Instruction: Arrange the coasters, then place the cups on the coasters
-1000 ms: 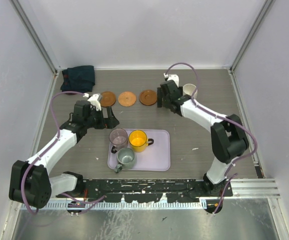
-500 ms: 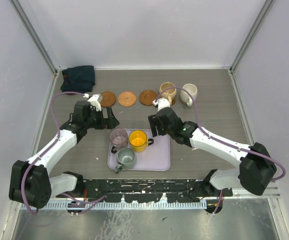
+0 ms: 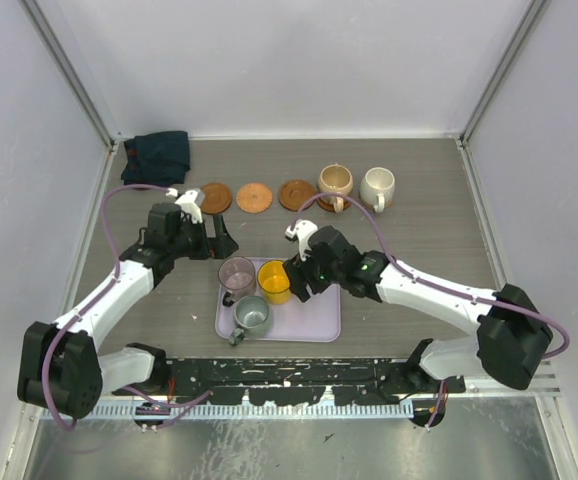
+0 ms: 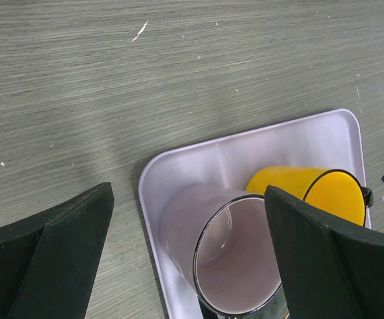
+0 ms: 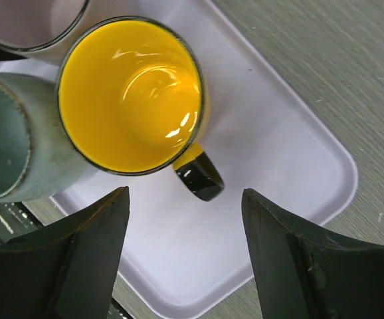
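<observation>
Three brown coasters (image 3: 254, 197) lie in a row at the back. To their right stand a tan cup (image 3: 335, 181) and a cream-white cup (image 3: 377, 186). On the lavender tray (image 3: 314, 318) stand a mauve cup (image 3: 237, 273), a yellow cup (image 3: 273, 281) and a grey-green cup (image 3: 251, 315). My right gripper (image 3: 304, 275) hangs open over the tray. In the right wrist view the yellow cup (image 5: 129, 93) and its black-tipped handle (image 5: 198, 174) lie just ahead of the right gripper (image 5: 185, 259). My left gripper (image 3: 214, 240) is open, and in its wrist view the mauve cup (image 4: 225, 252) sits between its fingers (image 4: 52, 252), untouched.
A dark folded cloth (image 3: 157, 155) lies at the back left corner. The grey-green cup (image 5: 6, 146) and the mauve cup (image 5: 26, 20) crowd the yellow cup's left side. The tray's right half (image 5: 278, 153) holds nothing. Grey walls close the table on three sides.
My right arm swung from the back right, by the tan cup, down to the tray beside the yellow cup. The left arm held still.
</observation>
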### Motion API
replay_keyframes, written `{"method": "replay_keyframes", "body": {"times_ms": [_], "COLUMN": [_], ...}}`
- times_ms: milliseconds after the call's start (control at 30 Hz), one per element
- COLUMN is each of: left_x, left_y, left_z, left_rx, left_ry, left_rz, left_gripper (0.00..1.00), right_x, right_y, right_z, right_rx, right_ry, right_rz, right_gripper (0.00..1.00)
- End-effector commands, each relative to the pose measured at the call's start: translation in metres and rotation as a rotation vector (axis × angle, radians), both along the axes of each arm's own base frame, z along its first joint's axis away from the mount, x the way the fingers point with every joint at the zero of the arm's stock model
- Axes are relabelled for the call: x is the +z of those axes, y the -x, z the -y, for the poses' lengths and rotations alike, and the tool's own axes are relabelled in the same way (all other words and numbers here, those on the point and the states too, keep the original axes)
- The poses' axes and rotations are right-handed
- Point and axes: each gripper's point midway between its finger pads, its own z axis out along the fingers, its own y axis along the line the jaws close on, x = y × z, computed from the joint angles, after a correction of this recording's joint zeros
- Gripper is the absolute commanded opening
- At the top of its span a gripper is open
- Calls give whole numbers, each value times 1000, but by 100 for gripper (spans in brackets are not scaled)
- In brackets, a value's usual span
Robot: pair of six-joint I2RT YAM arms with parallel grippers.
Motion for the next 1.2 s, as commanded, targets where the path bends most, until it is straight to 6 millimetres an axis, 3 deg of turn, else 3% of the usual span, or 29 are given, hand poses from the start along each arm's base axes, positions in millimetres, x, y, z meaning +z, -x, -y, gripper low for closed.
{"method": "replay_keyframes", "body": {"times_ms": [0, 300, 467, 733, 967, 1167], "left_x": [15, 12, 11, 10, 10, 8], "left_y": [-5, -6, -6, -6, -8, -10], "left_z": [2, 0, -1, -1, 0, 2], "left_rx": [4, 14, 17, 18, 17, 12], "left_ry": [18, 7, 2, -1, 0, 10], "left_rz": [64, 49, 48, 46, 45, 34], "left_gripper": [98, 98, 98, 98, 98, 98], "right_x": [10, -18, -22, -21, -25, -35], "right_y": [6, 0, -3, 6, 20, 14], "right_z": [-21, -27, -34, -42, -42, -45], "right_rx": [127, 153, 167, 196, 204, 187], "right_ry": [-44, 33, 34, 23, 82, 134], "right_rz": [10, -33, -39, -62, -69, -63], "right_gripper": [73, 65, 63, 45, 47, 52]}}
